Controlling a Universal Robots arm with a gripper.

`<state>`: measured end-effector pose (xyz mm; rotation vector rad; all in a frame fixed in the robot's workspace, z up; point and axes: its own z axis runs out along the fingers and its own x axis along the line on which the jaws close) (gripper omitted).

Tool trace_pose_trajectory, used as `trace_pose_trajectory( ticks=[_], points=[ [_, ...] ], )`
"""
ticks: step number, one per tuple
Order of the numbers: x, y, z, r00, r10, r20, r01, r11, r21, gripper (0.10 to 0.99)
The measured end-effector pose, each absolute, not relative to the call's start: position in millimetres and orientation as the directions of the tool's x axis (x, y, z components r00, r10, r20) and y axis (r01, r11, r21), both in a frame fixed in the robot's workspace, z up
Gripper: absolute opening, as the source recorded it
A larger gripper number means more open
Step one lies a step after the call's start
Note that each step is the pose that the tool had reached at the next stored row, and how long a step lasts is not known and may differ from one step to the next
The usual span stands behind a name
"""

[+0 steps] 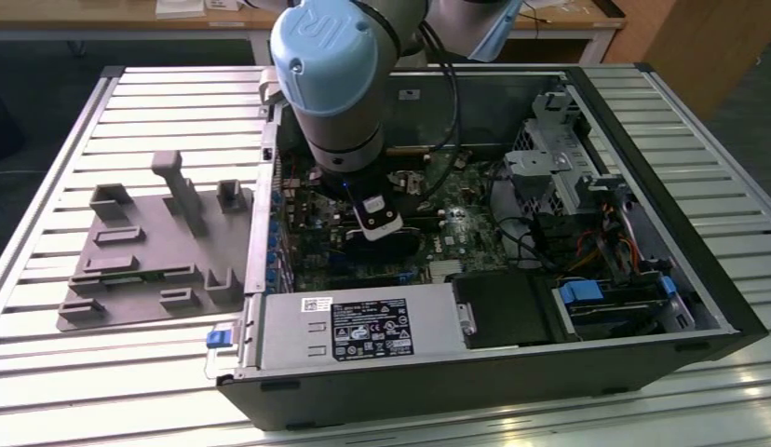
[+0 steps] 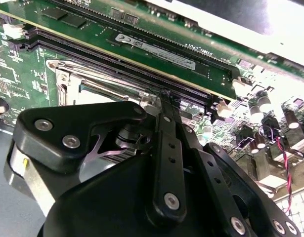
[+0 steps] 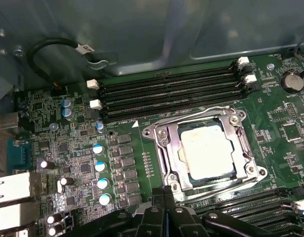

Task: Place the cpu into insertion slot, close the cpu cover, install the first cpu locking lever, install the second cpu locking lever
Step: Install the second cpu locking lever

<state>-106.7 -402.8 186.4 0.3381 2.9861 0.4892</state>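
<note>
The cpu (image 3: 207, 148), a pale silvery square, lies in the insertion slot (image 3: 248, 148) on the green board. The silver cpu cover (image 3: 172, 150) lies flat over it, framing its face. A thin lever rod (image 3: 191, 118) runs along the socket edge beside the memory slots. My gripper (image 3: 164, 191) stands at the socket's near edge, fingers pressed together and nothing visible between them. In the second wrist view the gripper (image 2: 167, 96) tips reach down at the socket frame (image 2: 67, 81). In the exterior view the gripper (image 1: 383, 233) is down inside the open computer case.
Black memory slots (image 3: 166, 94) and one fitted memory stick (image 2: 156, 49) border the socket. Upright capacitors (image 3: 98, 165) stand beside it, and a black cable (image 3: 48, 44) loops at the case wall. Power supply (image 1: 348, 326), drive bays (image 1: 609, 298) and a grey fixture (image 1: 150, 242) surround the board.
</note>
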Motion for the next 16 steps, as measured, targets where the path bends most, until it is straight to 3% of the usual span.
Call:
trace_pose_trajectory(
  ticks=[12,16],
  points=[
    [-106.7,-402.8,206.1,-0.971,0.233,-0.060,0.202,0.924,0.324,0.102],
    [-106.5,-402.6,212.6,-0.971,0.231,-0.065,0.202,0.931,0.304,0.102]
  ],
)
